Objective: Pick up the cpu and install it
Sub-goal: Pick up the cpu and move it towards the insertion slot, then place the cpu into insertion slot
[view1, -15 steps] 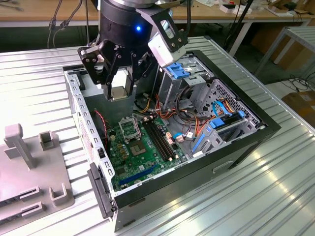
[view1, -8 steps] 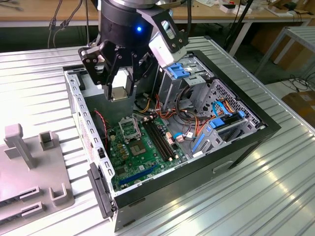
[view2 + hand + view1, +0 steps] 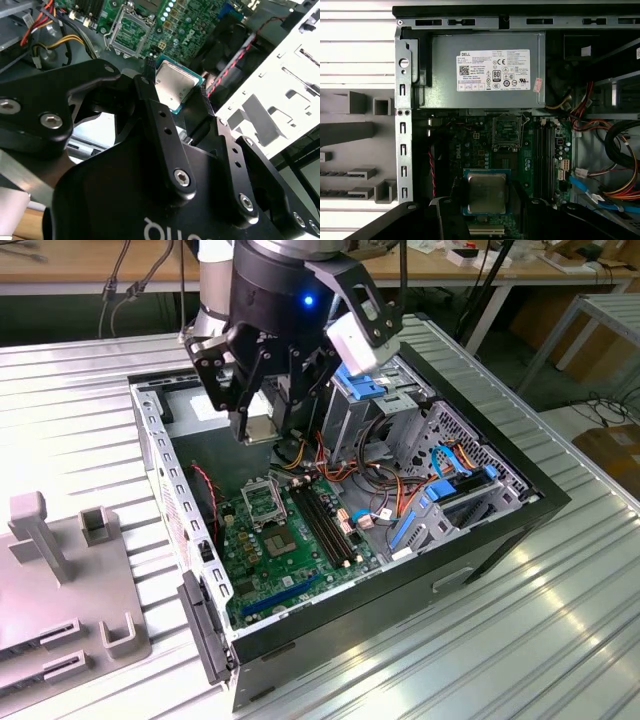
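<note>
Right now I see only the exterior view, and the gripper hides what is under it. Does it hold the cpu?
Observer: Yes. In the second wrist view the gripper is shut on the cpu, with one finger on each of two opposite edges.
Operator: Which face of the cpu is turned to the wrist?
Observer: In the first wrist view its metal top faces the camera.
Operator: Is it square to the socket?
Observer: In that view the cpu's edges run about parallel to the frame of the socket.
</note>
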